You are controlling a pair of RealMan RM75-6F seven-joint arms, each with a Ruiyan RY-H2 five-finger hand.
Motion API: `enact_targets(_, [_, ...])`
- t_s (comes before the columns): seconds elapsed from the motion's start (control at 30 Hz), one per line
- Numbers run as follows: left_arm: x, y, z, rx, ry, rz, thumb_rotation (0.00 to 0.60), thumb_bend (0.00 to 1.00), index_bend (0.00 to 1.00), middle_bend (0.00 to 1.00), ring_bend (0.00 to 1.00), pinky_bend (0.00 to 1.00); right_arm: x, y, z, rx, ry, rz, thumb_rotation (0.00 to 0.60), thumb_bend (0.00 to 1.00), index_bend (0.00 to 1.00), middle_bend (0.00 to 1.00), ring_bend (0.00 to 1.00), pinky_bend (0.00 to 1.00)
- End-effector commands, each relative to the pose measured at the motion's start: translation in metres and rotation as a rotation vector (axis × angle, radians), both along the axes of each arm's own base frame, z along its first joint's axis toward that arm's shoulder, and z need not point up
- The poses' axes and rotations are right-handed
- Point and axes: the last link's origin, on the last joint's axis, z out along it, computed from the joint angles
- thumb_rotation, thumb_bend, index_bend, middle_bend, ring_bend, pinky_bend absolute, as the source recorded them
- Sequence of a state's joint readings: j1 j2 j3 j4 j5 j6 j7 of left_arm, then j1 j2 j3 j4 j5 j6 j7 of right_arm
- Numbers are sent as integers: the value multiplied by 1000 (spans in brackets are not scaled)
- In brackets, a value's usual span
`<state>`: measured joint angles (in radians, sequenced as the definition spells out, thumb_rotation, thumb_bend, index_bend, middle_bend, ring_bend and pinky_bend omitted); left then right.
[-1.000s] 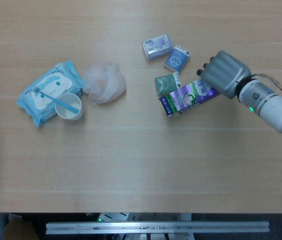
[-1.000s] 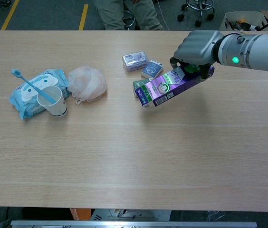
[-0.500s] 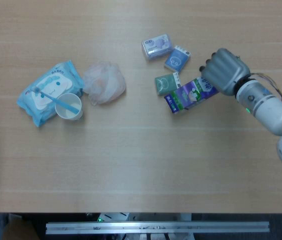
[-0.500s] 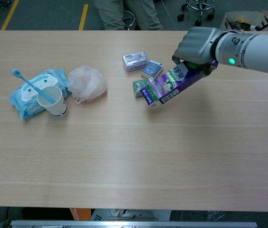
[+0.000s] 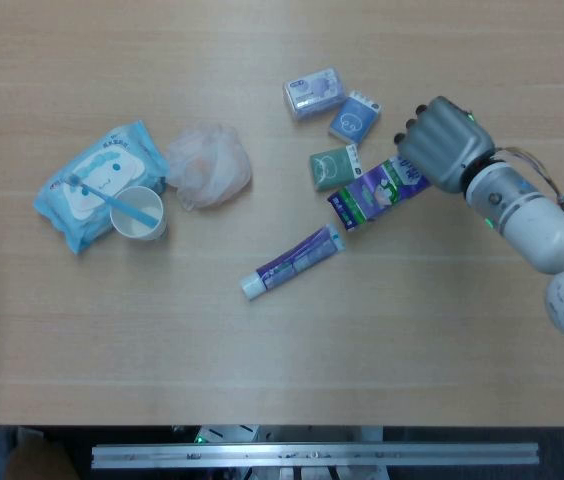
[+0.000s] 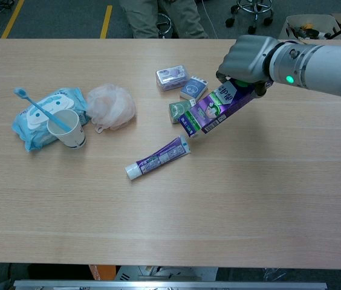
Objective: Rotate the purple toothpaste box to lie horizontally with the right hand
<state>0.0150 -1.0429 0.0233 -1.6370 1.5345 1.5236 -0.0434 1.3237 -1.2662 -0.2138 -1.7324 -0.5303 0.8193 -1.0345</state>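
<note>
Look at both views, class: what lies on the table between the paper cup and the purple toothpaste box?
The toothpaste tube lies between the paper cup and the purple toothpaste box, lower in the picture than both; the mesh bath puff sits beside the cup. Both views show it.

- Right hand (image 5: 444, 143) grips box (image 5: 374, 192), which is tilted with its low end just beside green pack (image 5: 334, 166).
- Tube (image 5: 293, 262) lies loose just below box.
- Bare table (image 5: 442, 330) right and front of box.
- Blue packs (image 5: 354, 117) crowd behind.
</note>
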Motion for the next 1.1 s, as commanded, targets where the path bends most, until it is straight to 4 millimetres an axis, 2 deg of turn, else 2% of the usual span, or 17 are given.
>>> enact_targets(0.03, [0, 1, 0, -1, 0, -1, 600, 311, 217, 134, 188, 159, -7, -1, 5, -16, -11, -28, 600, 309, 361, 372, 307, 476])
enact_targets(0.23, [1, 4, -3, 1, -2, -15, 600, 310, 217, 134, 188, 160, -29, 7, 5, -22, -121, -143, 600, 299, 353, 371, 306, 476])
enact_targets(0.33, [2, 5, -4, -4, 0, -19, 600, 311, 217, 134, 188, 159, -44, 14, 1, -12, -158, -199, 600, 293, 254, 339, 287, 464])
enact_targets(0.4, [3, 6, -4, -2, 0, -24, 600, 311, 217, 134, 188, 160, -54, 20, -3, 4, -182, -252, 600, 281, 108, 259, 217, 407])
enact_targets(0.43, [3, 6, -4, -2, 1, -25, 600, 311, 217, 134, 188, 160, -57, 21, -5, 9, -195, -275, 600, 279, 97, 249, 209, 401])
enact_targets(0.5, [4, 6, -3, 0, 4, -26, 600, 311, 217, 134, 188, 160, -64, 25, -8, 20, -230, -322, 600, 254, 5, 127, 100, 315])
enact_targets(0.57, [5, 6, -3, 4, 6, -26, 600, 311, 217, 134, 188, 160, -68, 26, -7, 20, -256, -339, 600, 237, 0, 49, 33, 260])
enact_targets(0.67, [5, 6, -3, 4, 7, -28, 600, 311, 217, 134, 188, 160, -73, 29, -4, 6, -301, -351, 600, 231, 0, 4, 1, 239])
enact_targets(0.73, [6, 6, -3, 6, 8, -31, 600, 311, 217, 134, 188, 160, -76, 30, 2, -17, -336, -357, 600, 228, 0, 2, 0, 238])
enact_targets(0.87, [5, 6, 1, 36, 6, -34, 600, 311, 217, 134, 188, 160, -91, 39, 26, -122, -441, -377, 600, 214, 0, 19, 1, 238])
enact_targets(1.1, [5, 12, 0, 51, 19, -47, 600, 311, 217, 134, 188, 160, -136, 73, 79, -390, -579, -416, 600, 212, 0, 123, 58, 245])
